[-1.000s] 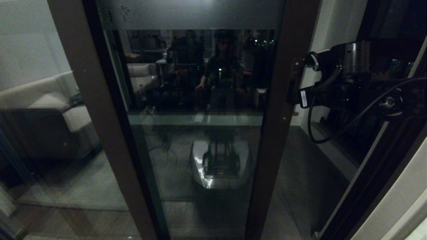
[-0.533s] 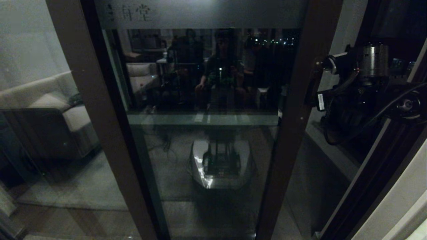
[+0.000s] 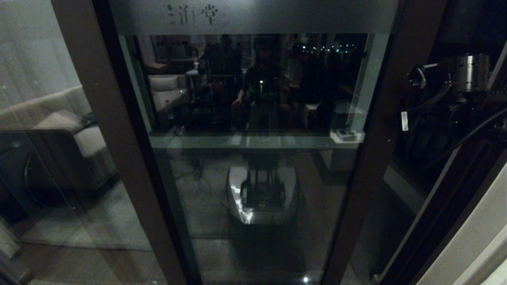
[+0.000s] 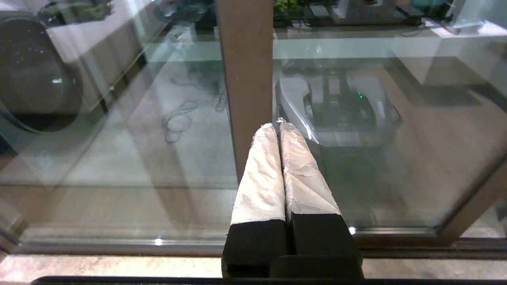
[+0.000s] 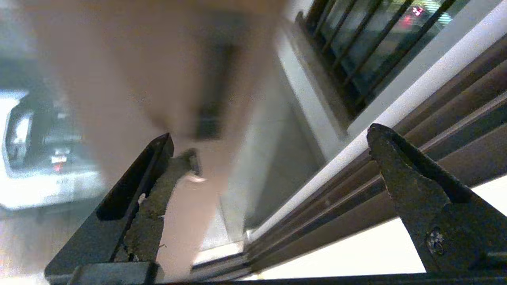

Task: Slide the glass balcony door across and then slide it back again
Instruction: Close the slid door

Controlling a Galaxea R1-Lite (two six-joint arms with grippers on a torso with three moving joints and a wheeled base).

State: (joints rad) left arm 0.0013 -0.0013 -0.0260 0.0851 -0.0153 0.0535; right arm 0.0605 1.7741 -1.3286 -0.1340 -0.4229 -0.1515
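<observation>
The glass balcony door (image 3: 257, 18), with a frosted top band bearing small characters, fills the middle of the head view; its dark brown right stile (image 3: 370, 158) stands far to the right. My right arm (image 3: 463, 73) reaches in just right of that stile. In the right wrist view the right gripper (image 5: 271, 132) is open, and one finger (image 5: 158, 186) lies against the blurred brown stile (image 5: 130, 79) just below its dark recessed handle (image 5: 214, 87). My left gripper (image 4: 277, 124) is shut on nothing, its taped fingertips pointing at a brown upright (image 4: 245, 59) and the glass.
A fixed pane on the left shows a pale sofa (image 3: 59, 118) behind its brown frame (image 3: 107, 138). The glass reflects my own base (image 3: 261, 194). The floor track (image 5: 336, 198) and a barred window (image 5: 368, 35) lie to the right, with a pale wall (image 3: 475, 237) beyond.
The door has slid to the right: its right stile and the frosted characters moved rightward, and my right arm moved right with it. The left brown frame stayed put.
</observation>
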